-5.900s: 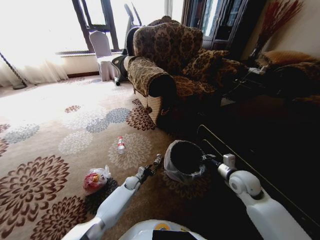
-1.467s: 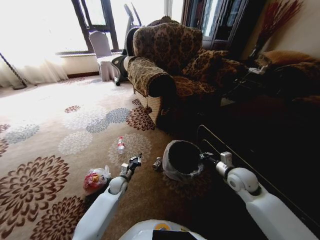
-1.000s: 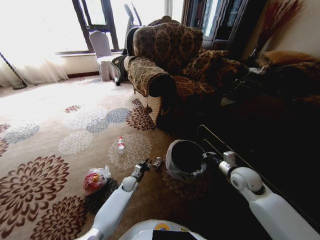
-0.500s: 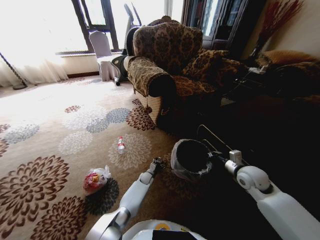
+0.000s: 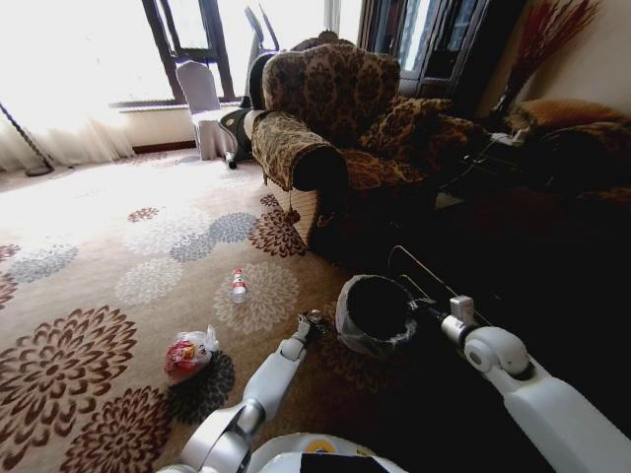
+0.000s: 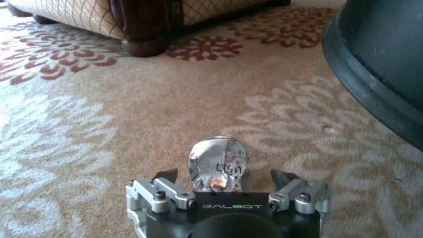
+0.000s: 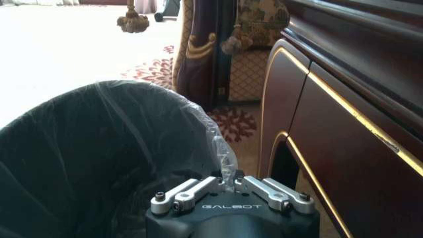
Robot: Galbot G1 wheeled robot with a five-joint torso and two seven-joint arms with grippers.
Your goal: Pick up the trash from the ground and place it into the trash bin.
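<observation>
Left arm extended forward and low, its end effector (image 6: pixel 225 177) with fingers spread apart. Right arm reaching forward at the right, its end effector (image 7: pixel 228 182) with fingers drawn together.

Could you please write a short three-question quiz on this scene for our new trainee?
1. True or false: the left pincer is shut on the crushed can.
2. What does the right pincer grip? A) the trash bin's rim B) the small bottle C) nothing
3. Which litter lies farthest left in the head view?

Key: 1 false, it is open around the can; 2 A; 3 the red wrapper.
</observation>
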